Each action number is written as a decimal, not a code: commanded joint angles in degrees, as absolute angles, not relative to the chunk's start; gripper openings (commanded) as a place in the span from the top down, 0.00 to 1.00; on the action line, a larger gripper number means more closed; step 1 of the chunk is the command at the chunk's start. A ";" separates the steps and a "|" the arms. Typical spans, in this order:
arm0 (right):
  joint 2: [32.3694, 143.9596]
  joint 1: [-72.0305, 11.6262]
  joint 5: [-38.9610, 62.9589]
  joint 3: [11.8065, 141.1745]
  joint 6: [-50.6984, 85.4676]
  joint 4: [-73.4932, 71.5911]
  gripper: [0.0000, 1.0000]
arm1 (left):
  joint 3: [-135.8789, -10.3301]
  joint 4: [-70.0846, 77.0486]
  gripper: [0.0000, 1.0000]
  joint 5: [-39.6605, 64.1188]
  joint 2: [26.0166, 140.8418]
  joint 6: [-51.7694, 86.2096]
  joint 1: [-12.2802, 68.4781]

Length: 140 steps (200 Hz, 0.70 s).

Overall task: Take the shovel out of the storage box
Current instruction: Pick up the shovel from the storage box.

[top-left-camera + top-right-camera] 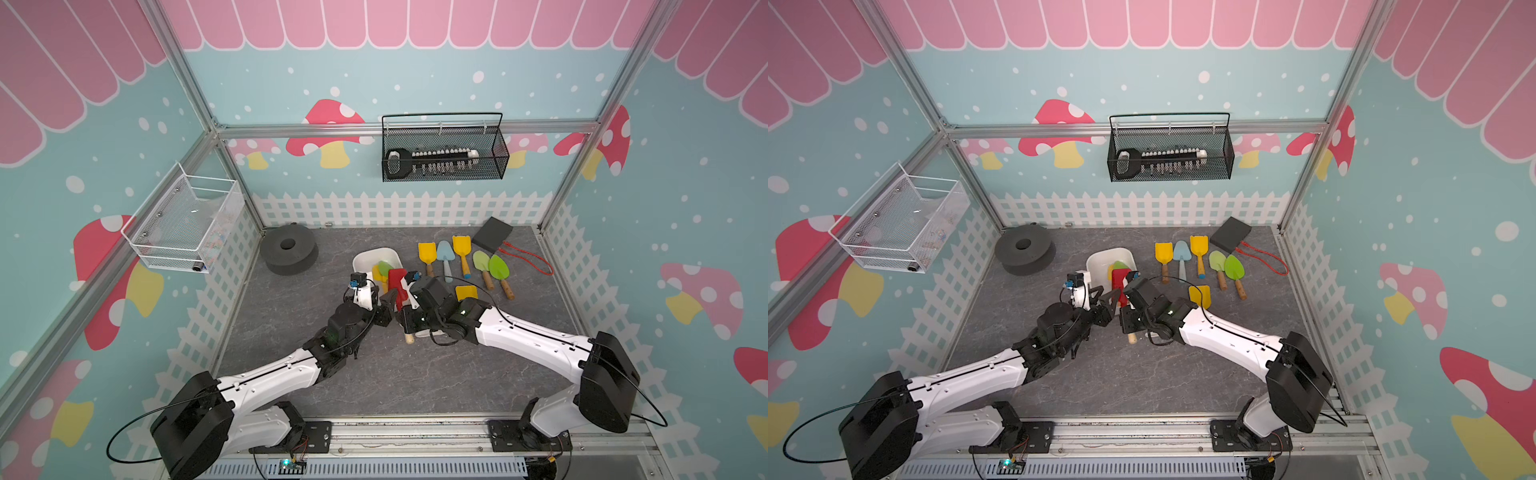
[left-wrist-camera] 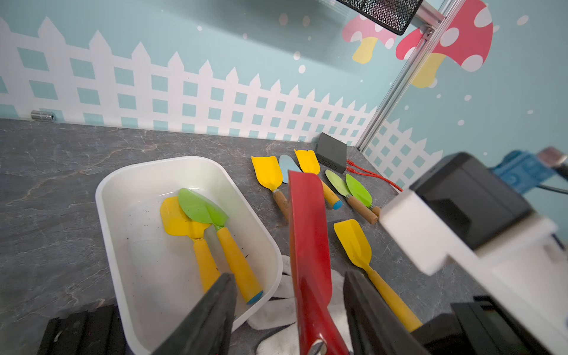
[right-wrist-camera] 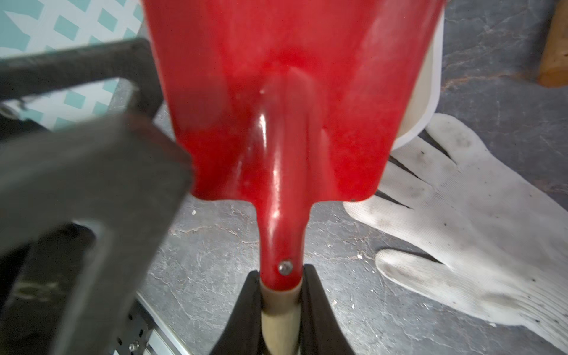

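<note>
Closest to the lens, my right hand (image 3: 281, 272) is pinching the red shovel (image 3: 292, 92) just where the pale wooden handle enters the red socket, with one black finger on each side. My left hand (image 2: 289, 275) is spread wide, and its fingers (image 2: 215, 307) stand either side of the lower part of the blade. One fingertip sits right at the blade's edge in the right wrist view, and I cannot tell whether it touches.

I see the shovel held up off the desk (image 1: 374, 382), blade pointing far. It is at the near right corner of the storage box (image 1: 376, 252), clear of the box's interior in the left wrist view. Its handle end pokes out on the near side. A white glove (image 3: 461, 215) lies flat on the desk below it, against the box's near end.

Inside the box a yellow shovel (image 2: 181, 219) and a green shovel (image 2: 199, 206) lie side by side, the green blade overlapping the yellow one. Right of the box, a row of five shovels (image 1: 461, 245) rests on the desk, with a lone yellow shovel (image 2: 353, 242) nearer. A black case (image 1: 492, 235) sits at the far right and a dark foam ring (image 1: 289, 249) at the far left.
</note>
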State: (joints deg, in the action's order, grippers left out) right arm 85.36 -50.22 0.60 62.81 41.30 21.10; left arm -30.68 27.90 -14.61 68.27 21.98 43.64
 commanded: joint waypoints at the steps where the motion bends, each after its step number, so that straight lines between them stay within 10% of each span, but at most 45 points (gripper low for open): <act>1: 83.37 -48.60 -0.43 60.79 39.13 23.56 0.96 | -32.10 26.27 0.38 -15.69 68.07 21.40 43.77; 140: 75.98 -31.30 1.06 50.78 27.00 36.63 0.91 | -38.70 18.63 0.40 -9.42 75.29 17.75 43.77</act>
